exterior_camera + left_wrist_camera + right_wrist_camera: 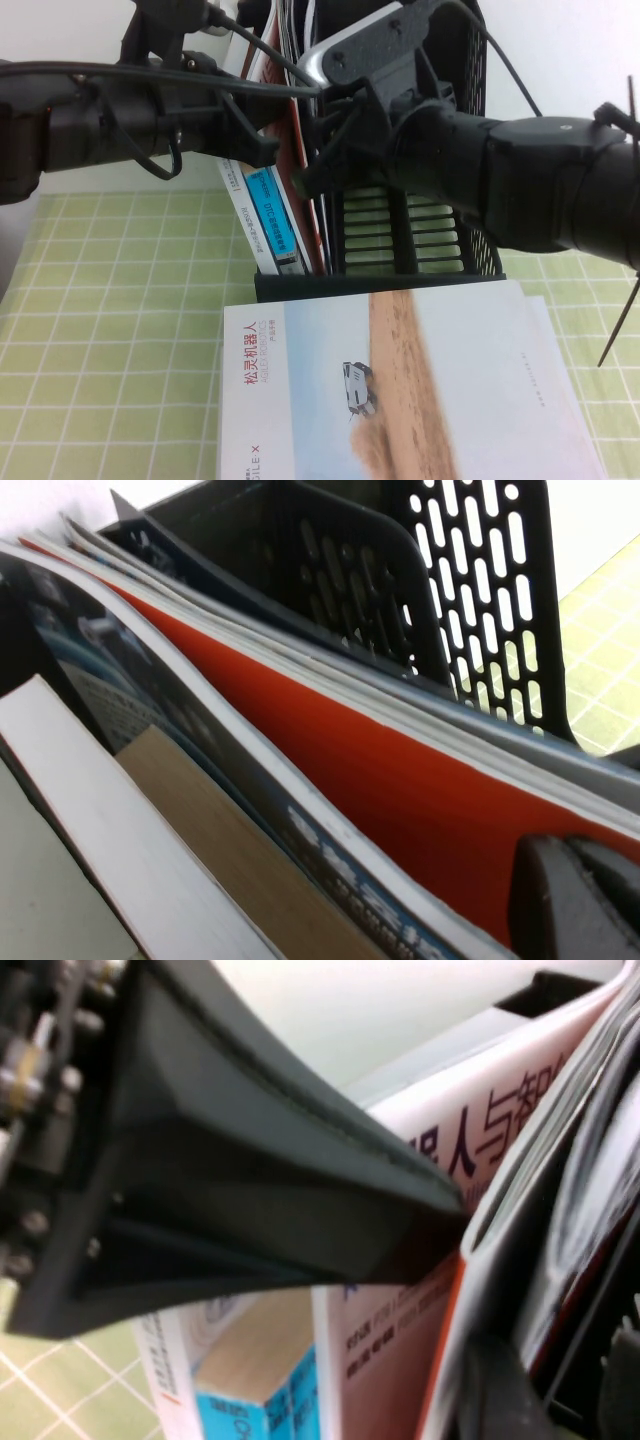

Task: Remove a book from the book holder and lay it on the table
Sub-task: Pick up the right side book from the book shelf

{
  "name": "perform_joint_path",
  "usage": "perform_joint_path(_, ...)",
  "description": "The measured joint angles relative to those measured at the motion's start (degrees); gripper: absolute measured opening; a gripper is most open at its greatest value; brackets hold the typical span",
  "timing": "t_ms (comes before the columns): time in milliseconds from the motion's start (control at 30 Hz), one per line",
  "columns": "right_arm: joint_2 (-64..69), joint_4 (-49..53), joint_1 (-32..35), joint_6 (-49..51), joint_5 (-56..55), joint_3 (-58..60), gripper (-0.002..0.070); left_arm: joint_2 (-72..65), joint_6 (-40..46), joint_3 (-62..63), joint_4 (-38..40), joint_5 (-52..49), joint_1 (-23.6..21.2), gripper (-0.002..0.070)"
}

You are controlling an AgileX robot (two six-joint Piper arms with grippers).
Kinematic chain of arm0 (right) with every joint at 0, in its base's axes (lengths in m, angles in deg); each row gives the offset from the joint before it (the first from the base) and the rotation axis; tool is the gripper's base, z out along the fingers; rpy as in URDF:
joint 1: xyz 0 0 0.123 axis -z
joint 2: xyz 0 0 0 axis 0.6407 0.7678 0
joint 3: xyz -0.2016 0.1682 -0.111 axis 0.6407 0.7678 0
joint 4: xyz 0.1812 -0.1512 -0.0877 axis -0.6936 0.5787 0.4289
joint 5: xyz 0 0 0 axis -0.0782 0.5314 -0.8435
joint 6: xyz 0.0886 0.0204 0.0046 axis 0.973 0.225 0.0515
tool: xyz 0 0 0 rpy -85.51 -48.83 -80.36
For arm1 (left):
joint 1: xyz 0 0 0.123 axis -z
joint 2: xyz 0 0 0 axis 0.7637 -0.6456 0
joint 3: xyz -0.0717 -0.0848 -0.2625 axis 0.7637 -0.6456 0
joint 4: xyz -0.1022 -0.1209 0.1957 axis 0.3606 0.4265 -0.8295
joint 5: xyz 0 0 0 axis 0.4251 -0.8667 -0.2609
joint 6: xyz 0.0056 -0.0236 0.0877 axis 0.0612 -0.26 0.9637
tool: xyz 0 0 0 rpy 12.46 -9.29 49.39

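Note:
The black book holder (420, 230) stands at the back of the green grid table (100, 300), with several books upright in its left compartment. The book (283, 100) stands among them; the right wrist view shows its white front with dark Chinese title (470, 1140) and an orange-red edge. My right gripper (318, 175) reaches in from the right, open, both its jaws to the right of the book. My left gripper (262, 150) comes from the left, shut, its tip (575, 900) against a red cover (330, 740).
The pale book with the sandy stripe and small white car (400, 390) lies flat on the table in front of the holder. A blue-spined book (268, 215) leans at the holder's left side. The holder's perforated wall (480, 600) rises beside the books.

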Motion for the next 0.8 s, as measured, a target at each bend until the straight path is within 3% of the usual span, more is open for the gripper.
perform_joint_path(633,12.0,0.0,2.2,0.0,0.3,-5.6,0.0237,0.0,-0.2,0.0,0.0,0.0,0.0,-0.0003)
perform_joint_path(700,12.7,0.0,2.3,-0.4,0.4,-6.9,0.0209,0.0,-0.2,0.0,0.0,0.0,0.0,-0.0003)
perform_joint_path(800,13.1,-0.1,2.4,-2.0,0.4,-8.4,0.0092,0.0,-0.2,0.0,0.0,0.0,0.0,-0.0003)
